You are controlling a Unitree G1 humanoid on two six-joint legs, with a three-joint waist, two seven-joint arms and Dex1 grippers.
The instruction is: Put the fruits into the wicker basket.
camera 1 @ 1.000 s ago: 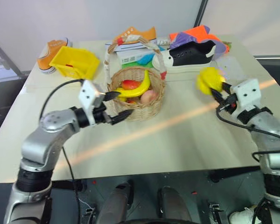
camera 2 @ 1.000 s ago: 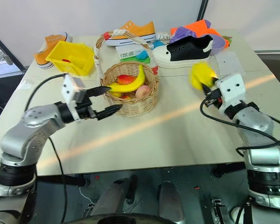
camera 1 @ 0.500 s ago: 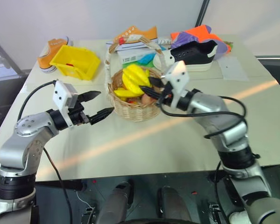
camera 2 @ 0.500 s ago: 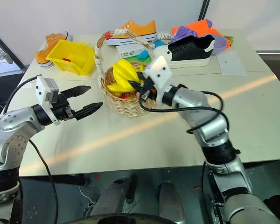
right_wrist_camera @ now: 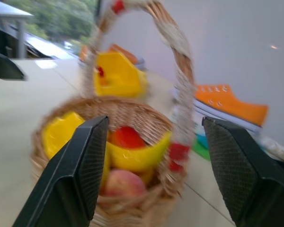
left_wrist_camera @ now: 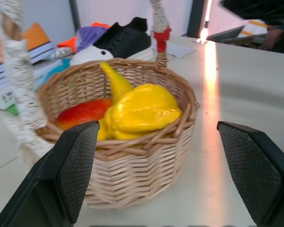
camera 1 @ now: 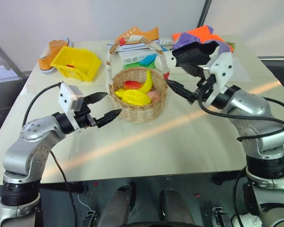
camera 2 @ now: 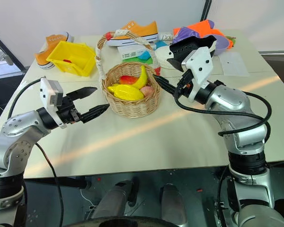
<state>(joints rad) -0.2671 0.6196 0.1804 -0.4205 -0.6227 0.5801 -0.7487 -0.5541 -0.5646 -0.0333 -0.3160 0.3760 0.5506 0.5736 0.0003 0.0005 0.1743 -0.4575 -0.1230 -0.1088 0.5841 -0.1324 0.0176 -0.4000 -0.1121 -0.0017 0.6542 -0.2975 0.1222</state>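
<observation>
Yellow bin (camera 1: 77,63), sneakers (camera 1: 196,54), boxes (camera 1: 137,56) behind wicker basket (camera 1: 138,99)

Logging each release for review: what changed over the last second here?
The right gripper carried the starfruit from the table's right side to the wicker basket, let it go inside beside the banana, and pulled back open and empty. The left gripper stayed open beside the basket; the yellow bin and shoes kept their places.
</observation>
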